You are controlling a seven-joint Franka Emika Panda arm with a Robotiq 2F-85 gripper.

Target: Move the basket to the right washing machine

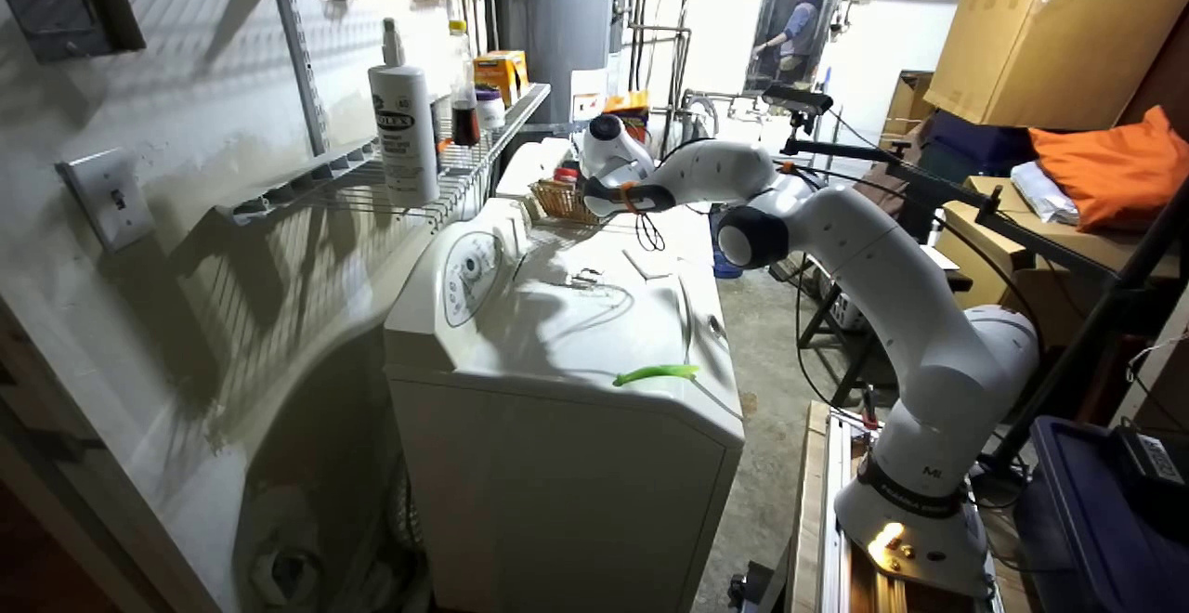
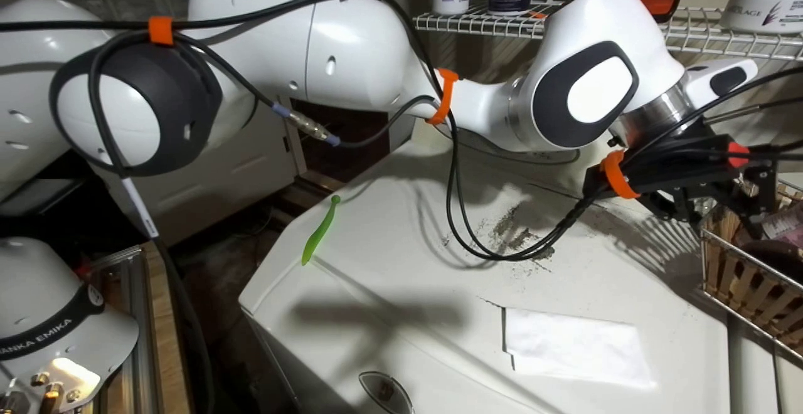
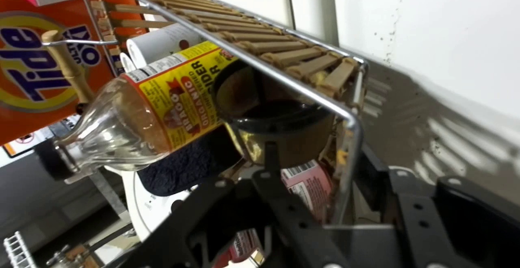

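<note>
Far left of an exterior view: light switch (image 1: 107,200). Then wire shelf (image 1: 478,156), carrying a white spray bottle (image 1: 404,135) and a yellow-capped bottle (image 1: 463,93) with dark liquid low in it. Below, left washer (image 1: 557,502); green stick (image 1: 655,373) near the edge of its top, white paper (image 2: 577,348) also on top. Brown wicker basket (image 1: 560,202) next, at the seam between left washer and right washer (image 1: 531,170); can't tell if it's resting or lifted. Wrist view: vinegar bottle (image 3: 174,97), dark-rimmed pot (image 3: 280,138) and pink bottle (image 3: 310,184) in it, Tide box (image 3: 40,57) beyond, left side. Claw (image 3: 319,158) at basket edge, jaws spread well apart: one finger inside by the pot, one outside, basket side between them. Clear gap on inner side, nothing clamped; outer finger contact can't tell. Arm (image 1: 864,232) reaches over from its base at right. Person (image 1: 797,32) small in background. Cardboard box (image 1: 1040,46) upper right, orange pillow (image 1: 1124,172) below it, dark blue bin (image 1: 1082,502) lower right, near arm base.
</note>
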